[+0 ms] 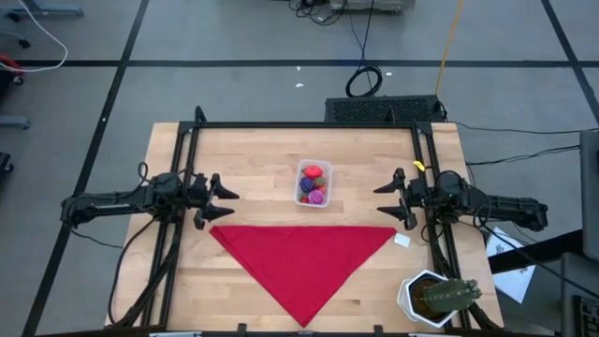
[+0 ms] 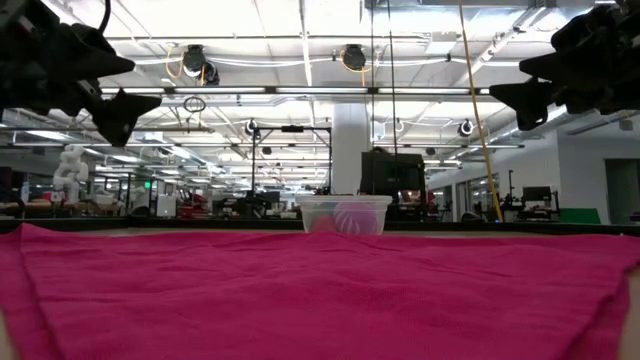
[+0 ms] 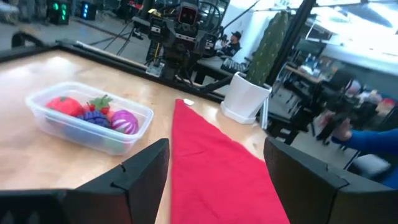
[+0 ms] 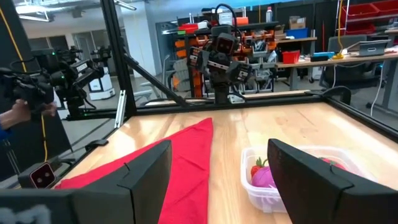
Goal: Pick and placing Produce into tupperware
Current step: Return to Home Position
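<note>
While the tupperware (image 1: 300, 169) sits mid-table just beyond the red cloth (image 1: 304, 262) with the produce (image 1: 314, 185) heaped inside, we see the left gripper (image 1: 231, 203) and right gripper (image 1: 380, 202) raised on either side, fingers apart and empty. Our worry is that a low retreat snags the cloth, or that the right arm clips the potted cactus (image 1: 447, 295) at its corner.

Left arm (image 1: 112, 200) and right arm (image 1: 496, 204): matte black, slim jointed tubes; thin black cables (image 1: 142, 172) loop off them; left gripper (image 1: 232, 204) and right gripper (image 1: 379, 202) bear pointed, wedge-shaped black fingers (image 3: 140, 171).
</note>
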`<state>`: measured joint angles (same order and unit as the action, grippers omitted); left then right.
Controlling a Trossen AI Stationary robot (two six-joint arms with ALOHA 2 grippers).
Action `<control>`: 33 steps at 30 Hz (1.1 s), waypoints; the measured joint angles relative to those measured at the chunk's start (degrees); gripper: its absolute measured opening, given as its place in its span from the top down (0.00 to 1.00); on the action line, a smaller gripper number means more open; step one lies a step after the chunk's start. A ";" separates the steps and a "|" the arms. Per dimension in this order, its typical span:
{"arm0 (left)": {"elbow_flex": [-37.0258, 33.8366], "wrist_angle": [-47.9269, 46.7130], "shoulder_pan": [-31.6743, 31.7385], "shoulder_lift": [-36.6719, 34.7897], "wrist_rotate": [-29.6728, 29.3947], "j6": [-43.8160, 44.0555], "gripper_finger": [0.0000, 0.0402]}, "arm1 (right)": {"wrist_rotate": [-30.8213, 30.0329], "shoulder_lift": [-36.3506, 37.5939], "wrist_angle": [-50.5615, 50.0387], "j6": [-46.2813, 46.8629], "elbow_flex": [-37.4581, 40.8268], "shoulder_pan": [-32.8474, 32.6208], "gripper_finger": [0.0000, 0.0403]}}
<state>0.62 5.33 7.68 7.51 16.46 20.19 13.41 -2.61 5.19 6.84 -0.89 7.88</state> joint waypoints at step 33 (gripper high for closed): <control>0.00 0.09 0.00 0.00 -0.01 2.65 0.34 | -0.04 0.01 0.15 -0.21 0.04 0.00 0.37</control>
<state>0.62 5.42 7.68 7.51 16.45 22.84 13.37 -2.60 5.34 6.63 -0.84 7.88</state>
